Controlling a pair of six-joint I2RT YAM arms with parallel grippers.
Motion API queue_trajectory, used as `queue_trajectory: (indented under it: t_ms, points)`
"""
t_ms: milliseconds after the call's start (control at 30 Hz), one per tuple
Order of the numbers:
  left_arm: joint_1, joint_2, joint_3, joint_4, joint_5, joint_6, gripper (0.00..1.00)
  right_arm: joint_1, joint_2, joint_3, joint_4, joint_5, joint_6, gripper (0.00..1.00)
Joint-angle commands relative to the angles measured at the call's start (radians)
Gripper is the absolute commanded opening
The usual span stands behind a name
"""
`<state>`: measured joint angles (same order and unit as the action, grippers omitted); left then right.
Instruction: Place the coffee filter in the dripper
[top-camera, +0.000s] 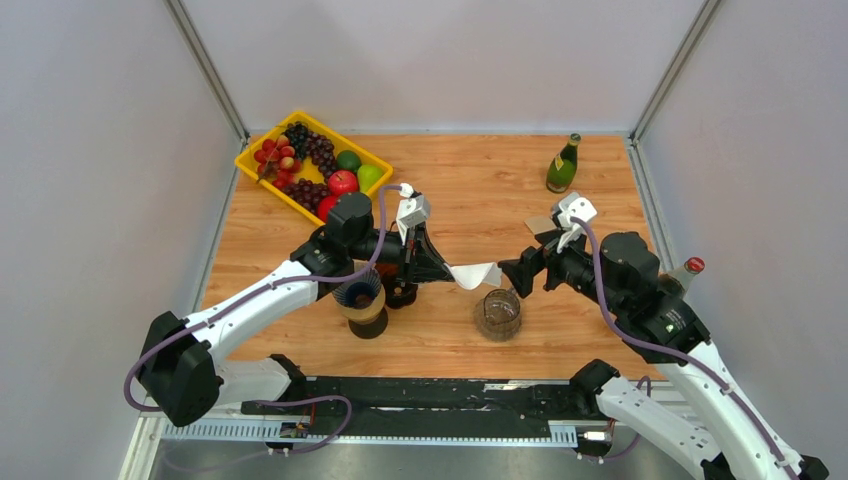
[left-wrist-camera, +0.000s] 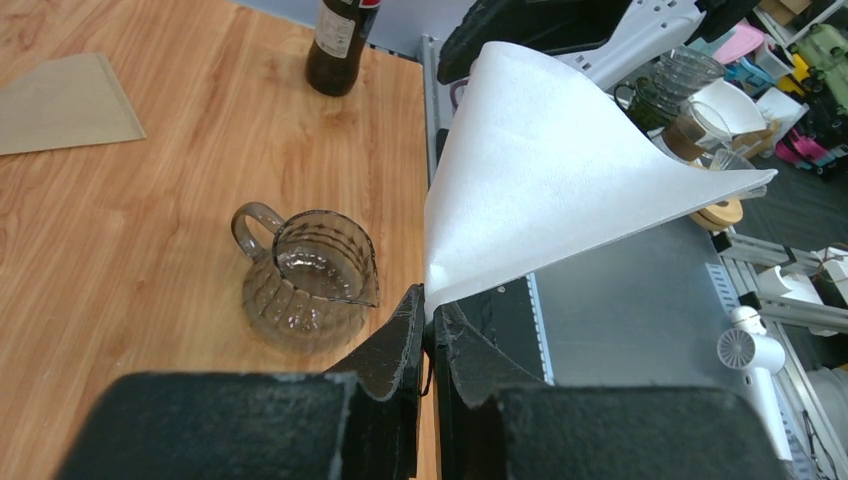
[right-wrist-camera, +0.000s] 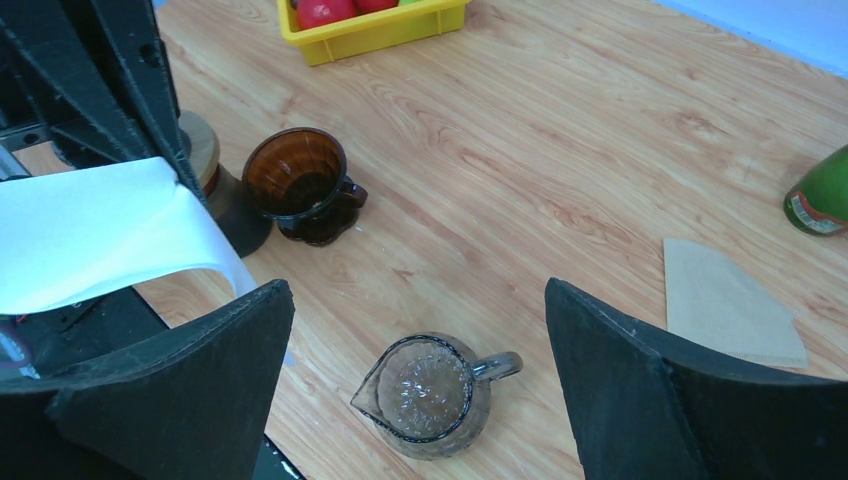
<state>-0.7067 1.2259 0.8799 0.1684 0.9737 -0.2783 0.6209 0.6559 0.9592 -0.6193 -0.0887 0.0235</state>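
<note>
My left gripper (top-camera: 441, 268) is shut on the tip of a white paper coffee filter (top-camera: 476, 275), holding it in the air, fanned out towards the right arm. The filter takes up part of the left wrist view (left-wrist-camera: 560, 170), pinched between the fingers of the left gripper (left-wrist-camera: 430, 300). An amber glass dripper (right-wrist-camera: 300, 180) with a handle stands on the table, mostly hidden under the left gripper in the top view (top-camera: 400, 293). My right gripper (top-camera: 515, 272) is open and empty, just right of the filter's free edge (right-wrist-camera: 90, 235) and above a glass pitcher; the open gripper frames the right wrist view (right-wrist-camera: 418, 290).
A clear ribbed glass pitcher (top-camera: 497, 313) stands below the filter. A dark ribbed cone on a wood-collared stand (top-camera: 362, 300) stands left of the dripper. A brown paper filter (top-camera: 540, 225) lies flat. A green bottle (top-camera: 563, 165), a red-capped bottle (top-camera: 685, 272) and a yellow fruit tray (top-camera: 250, 160) stand around.
</note>
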Motion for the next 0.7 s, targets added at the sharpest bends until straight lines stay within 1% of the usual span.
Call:
queue_trajectory:
  t_ms: [0, 267, 667]
  points:
    - [-0.003, -0.015, 0.038, 0.006, -0.007, 0.025, 0.11, 0.0, -0.025, 0.006, 0.011, -0.056, -0.012, 1.0]
    - [-0.004, -0.019, 0.039, -0.003, -0.016, 0.031, 0.11, 0.0, -0.028, 0.009, -0.006, -0.002, -0.003, 1.0]
    - [-0.004, -0.012, 0.044, 0.004, -0.017, 0.022, 0.11, 0.0, -0.018, 0.01, -0.013, -0.096, -0.01, 1.0]
